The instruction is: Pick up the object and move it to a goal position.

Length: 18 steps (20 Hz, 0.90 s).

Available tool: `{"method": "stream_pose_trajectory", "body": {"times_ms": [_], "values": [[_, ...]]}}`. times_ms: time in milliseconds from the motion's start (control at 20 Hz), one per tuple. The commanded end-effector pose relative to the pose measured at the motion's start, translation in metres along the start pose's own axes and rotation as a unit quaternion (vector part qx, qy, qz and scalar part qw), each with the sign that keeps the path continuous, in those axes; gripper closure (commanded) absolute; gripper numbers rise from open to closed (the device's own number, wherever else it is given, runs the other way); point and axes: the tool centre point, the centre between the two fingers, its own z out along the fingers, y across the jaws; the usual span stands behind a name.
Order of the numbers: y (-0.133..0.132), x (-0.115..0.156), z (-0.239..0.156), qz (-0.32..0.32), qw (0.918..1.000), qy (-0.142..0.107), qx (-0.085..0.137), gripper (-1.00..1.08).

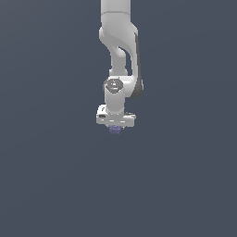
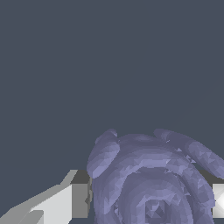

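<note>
The object [image 1: 115, 130] is a small bluish-purple ridged blob. It shows just under the white gripper's bar in the exterior view, near the middle of the picture. In the wrist view the object [image 2: 153, 179] fills the space between the two fingers [image 2: 78, 200], which press against its sides. My gripper [image 1: 115, 128] points straight down and is shut on the object. The fingertips are mostly hidden behind the bar and the object in the exterior view. No goal marker shows.
The white arm [image 1: 121, 51] rises from the gripper to the upper edge of the exterior view. Around it lies a plain dark grey-blue ground [image 1: 46, 185] with nothing else on it in view.
</note>
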Motion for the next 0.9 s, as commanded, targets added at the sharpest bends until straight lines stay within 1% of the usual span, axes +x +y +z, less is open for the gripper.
{"method": "stream_pose_trajectory", "body": {"times_ms": [0, 500, 850], "values": [[0.0, 0.0, 0.001, 0.0, 1.0, 0.0, 0.0, 1.08], [0.0, 0.001, -0.002, 0.0, 1.0, 0.0, 0.0, 1.08], [-0.005, 0.013, -0.022, 0.0, 1.0, 0.0, 0.0, 1.08]]}}
